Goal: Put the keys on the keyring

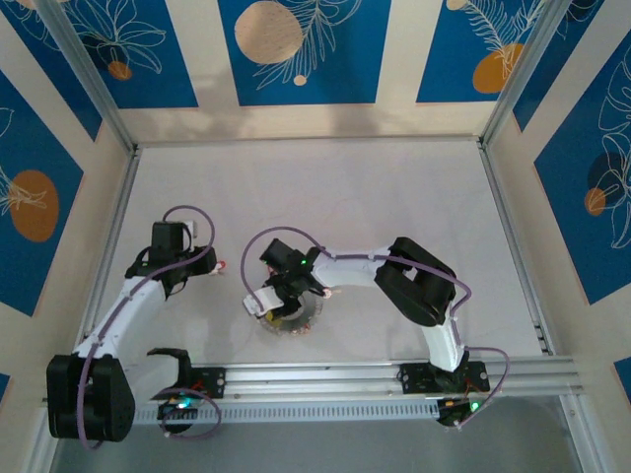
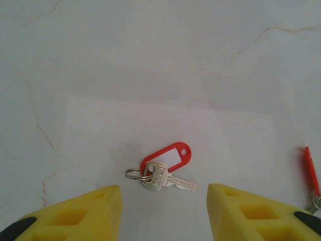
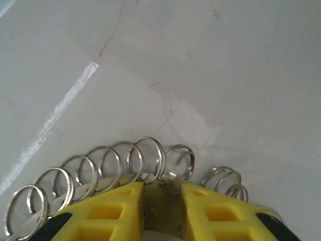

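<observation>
**Yellow fingers pinch the keyring, one key loose to its left**

Grey metal loops, thin round wire set side by side in an arc, make up the keyring (image 3: 119,163). From above, its rim (image 1: 288,323) looks toothed. It lies on the bench (image 1: 345,187) close to the near aluminium rail (image 1: 345,374), which runs just in front of it along the bench edge. The right hand (image 3: 162,188) sits on the keyring's left side. Its blocky yellow plastic fingers (image 3: 115,211) are drawn in to a narrow slot and are clamped on the ring, with loops fanning out on both sides.

To the left of the keyring, and apart from it, the left hand (image 2: 161,193) hangs over the bench with its fingers spread wide, holding nothing. Just ahead of its tips lies a flat silver key (image 2: 160,173), joined by a small split ring (image 2: 133,174) to a red plastic tag (image 2: 168,158) with a white window. A second red tag (image 2: 311,170) lies edge-on nearer the keyring.

Beyond the keyring, smooth pale bench with faint hairline veins runs broad and flat to the far wall. Metal frame rails bound it on the left and right.
</observation>
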You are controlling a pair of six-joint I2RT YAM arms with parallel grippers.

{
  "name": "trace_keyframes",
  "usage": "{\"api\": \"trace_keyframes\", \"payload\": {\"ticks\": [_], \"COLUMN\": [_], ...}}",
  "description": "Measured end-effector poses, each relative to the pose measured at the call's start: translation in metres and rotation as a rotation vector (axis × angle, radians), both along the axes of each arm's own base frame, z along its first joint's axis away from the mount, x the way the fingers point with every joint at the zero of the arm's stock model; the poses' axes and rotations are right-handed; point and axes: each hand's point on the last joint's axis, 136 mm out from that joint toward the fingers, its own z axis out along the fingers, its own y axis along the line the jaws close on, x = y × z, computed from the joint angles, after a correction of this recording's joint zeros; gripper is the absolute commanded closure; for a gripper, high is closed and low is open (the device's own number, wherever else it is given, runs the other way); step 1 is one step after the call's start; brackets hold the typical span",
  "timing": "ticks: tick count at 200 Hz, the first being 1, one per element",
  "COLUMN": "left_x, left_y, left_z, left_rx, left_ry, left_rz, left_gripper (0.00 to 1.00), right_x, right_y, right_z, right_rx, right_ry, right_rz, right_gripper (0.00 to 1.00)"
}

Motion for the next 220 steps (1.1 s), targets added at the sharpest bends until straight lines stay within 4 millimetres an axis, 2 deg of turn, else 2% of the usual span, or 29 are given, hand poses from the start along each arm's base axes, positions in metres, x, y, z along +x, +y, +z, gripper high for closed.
{"api": "trace_keyframes", "payload": {"ticks": [21,89,126,220], "left_x": [0.000,0.004,0.006,0.007], "left_y": [-0.001,-0.006,-0.007,-0.011], "left_z": [0.000,0.003,0.004,0.005], "left_rx": [-0.004,-0.032,-0.037,-0.057], "left_ry": [0.001,-0.018,-0.029,-0.035], "left_rz": [-0.002,-0.018,-0.022,-0.028], "left_gripper": [0.51,0.51,0.51,0.51], "right_x": [0.005,0.018,0.016,0.005], "right_y": [0.002,0.005,0.006,0.007], "right_z": [-0.001,0.000,0.001,0.000], "right_rx": [0.001,0.003,0.008,0.002], "right_ry": [-0.022,-0.067,-0.051,0.006], "right_rz": [-0.017,-0.076,-0.076,-0.064], "right_gripper": [0.73,0.87,0.82,0.81]}}
